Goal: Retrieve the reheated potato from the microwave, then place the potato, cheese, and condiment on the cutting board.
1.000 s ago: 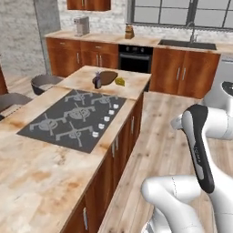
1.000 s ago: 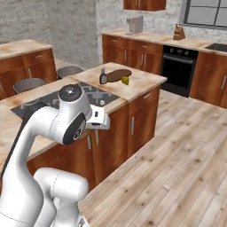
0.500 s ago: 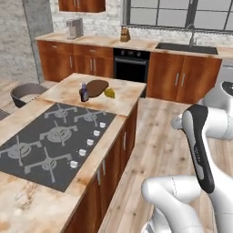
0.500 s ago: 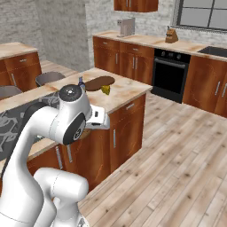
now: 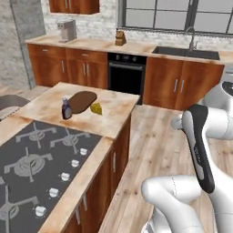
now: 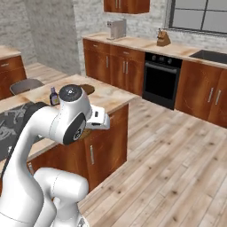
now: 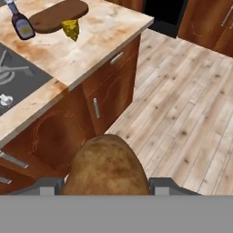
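Between the claw [image 7: 105, 184] tips sits the potato [image 7: 105, 166], squeezed tight, low at 6 o'clock in the hand view. It is being carried. Up at 11 o'clock on the table [image 7: 91, 43] lies the cutting board [image 7: 59, 15], touching the cheese [image 7: 70, 28], near the condiment [image 7: 22, 25]. Next: go there, put potato down.
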Controlling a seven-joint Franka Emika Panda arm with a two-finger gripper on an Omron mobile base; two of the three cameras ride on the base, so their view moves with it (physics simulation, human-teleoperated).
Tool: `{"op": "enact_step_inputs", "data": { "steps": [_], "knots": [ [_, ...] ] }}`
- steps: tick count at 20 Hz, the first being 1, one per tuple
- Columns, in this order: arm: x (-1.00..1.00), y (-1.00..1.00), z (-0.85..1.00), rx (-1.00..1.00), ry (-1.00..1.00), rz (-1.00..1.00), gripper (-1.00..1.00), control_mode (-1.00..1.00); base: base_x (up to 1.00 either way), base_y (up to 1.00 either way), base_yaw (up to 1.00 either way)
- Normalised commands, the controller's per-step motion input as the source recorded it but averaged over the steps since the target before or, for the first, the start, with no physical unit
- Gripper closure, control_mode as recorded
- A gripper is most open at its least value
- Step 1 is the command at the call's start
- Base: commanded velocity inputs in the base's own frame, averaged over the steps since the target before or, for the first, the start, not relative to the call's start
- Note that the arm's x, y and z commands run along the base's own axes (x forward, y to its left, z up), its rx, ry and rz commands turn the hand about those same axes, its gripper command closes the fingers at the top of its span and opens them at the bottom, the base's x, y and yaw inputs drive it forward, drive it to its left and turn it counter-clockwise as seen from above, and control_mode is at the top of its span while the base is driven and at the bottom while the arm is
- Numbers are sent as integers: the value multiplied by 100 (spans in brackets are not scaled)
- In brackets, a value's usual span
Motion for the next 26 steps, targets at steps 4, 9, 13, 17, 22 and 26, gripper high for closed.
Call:
{"op": "enact_step_inputs", "data": {
  "steps": [4,9,13,17,22,26],
  "knots": [
    [0,0,0,0,0,0,100,100,77,-34,1],
    [0,0,0,0,0,0,100,100,77,-34,1],
    [0,0,0,0,0,0,100,100,76,-33,4],
    [0,0,0,0,0,0,100,100,74,-28,14],
    [0,0,0,0,0,0,100,100,70,-21,26],
    [0,0,0,0,0,0,100,100,60,-19,40]
  ]
}}
